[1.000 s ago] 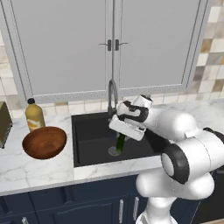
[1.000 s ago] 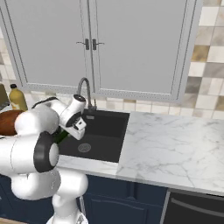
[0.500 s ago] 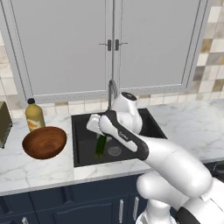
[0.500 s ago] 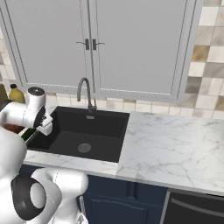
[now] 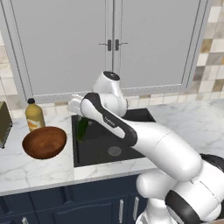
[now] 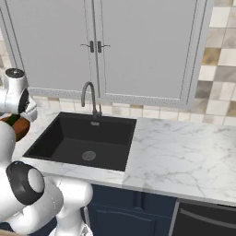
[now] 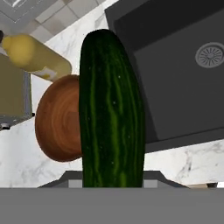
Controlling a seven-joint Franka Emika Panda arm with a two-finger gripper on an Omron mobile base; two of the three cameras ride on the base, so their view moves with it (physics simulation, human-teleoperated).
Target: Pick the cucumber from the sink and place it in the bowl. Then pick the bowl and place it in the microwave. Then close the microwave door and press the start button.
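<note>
Since the sink (image 5: 111,140) lies bare and the bowl (image 5: 44,142) beside it on the counter holds nothing, only the pick-up looks done. The gripper (image 5: 78,114) is closed partway around the cucumber (image 5: 82,129), held above the sink's left edge near the bowl. Dropping it in, then the microwave steps, remain.

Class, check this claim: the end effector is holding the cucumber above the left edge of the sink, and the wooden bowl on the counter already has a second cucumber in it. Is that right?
Not quite. The end effector does hold the cucumber above the sink's left edge, but the bowl is empty, as the left base view shows.
</note>
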